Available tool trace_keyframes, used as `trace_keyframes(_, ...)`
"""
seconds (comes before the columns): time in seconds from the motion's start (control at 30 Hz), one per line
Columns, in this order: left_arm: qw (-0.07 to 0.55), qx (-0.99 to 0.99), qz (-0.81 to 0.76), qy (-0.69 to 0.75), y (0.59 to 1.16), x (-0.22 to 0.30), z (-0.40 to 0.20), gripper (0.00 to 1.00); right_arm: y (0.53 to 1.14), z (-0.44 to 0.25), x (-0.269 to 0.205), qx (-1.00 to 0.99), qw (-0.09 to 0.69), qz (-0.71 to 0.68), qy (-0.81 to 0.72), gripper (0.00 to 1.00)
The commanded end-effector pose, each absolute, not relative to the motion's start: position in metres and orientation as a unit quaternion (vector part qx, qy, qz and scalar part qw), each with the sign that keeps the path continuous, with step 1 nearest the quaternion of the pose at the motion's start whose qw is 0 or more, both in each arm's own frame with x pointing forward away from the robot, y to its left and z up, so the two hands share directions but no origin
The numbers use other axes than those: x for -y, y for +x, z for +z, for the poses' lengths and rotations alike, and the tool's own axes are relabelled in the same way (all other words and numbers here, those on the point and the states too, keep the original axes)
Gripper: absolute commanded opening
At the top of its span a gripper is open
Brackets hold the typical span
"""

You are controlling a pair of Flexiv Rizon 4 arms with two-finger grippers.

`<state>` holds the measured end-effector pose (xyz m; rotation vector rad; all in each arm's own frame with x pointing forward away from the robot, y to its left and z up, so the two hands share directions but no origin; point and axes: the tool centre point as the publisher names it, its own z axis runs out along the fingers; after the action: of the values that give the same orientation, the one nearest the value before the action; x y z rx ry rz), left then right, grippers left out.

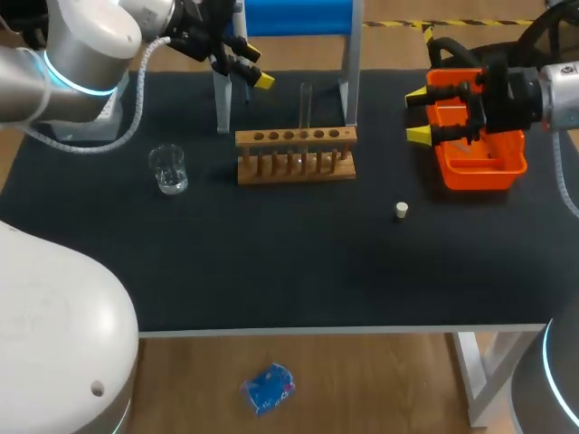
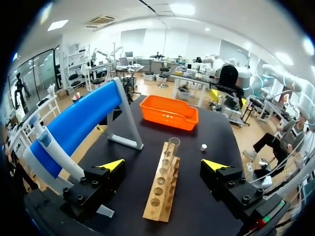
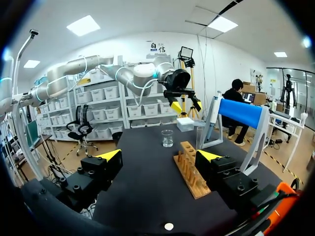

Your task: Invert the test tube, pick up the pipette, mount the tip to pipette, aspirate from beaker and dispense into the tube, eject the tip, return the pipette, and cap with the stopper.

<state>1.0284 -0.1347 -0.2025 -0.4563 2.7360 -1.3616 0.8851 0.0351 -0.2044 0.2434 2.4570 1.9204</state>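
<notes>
A clear test tube [image 1: 306, 107] stands upright in the wooden rack [image 1: 296, 155] at mid-table. A glass beaker [image 1: 168, 169] sits left of the rack, and a small white stopper [image 1: 402, 211] lies to its front right. The pipette [image 2: 49, 147] hangs on the blue-topped stand [image 1: 289, 18] behind the rack. My left gripper [image 1: 249, 68] hovers open above the back left, next to the stand, looking along the rack [image 2: 161, 189] and tube [image 2: 171, 150]. My right gripper [image 1: 417, 116] is open and empty over the orange tray's [image 1: 479, 167] left edge, facing the rack [image 3: 191, 172] and beaker [image 3: 168, 138].
The orange tray sits at the back right. The stand's grey legs [image 1: 222, 108] flank the tube behind the rack. Black mat [image 1: 271, 262] stretches bare from the rack to the table's front edge.
</notes>
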Motion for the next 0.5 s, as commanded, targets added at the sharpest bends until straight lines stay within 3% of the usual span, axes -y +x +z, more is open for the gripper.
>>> trace_keyframes(0.03,0.062,-0.875,-0.45,-0.167,1.013,0.14,-0.205,1.0,0.879,-0.209,-0.026,-0.784,0.01,0.614,0.084,1.0)
trace_keyframes(0.5,0.054,-0.876,-0.45,-0.168,1.008,0.155,-0.213,1.0,0.864,-0.232,0.002,-0.787,0.022,0.605,0.12,1.0)
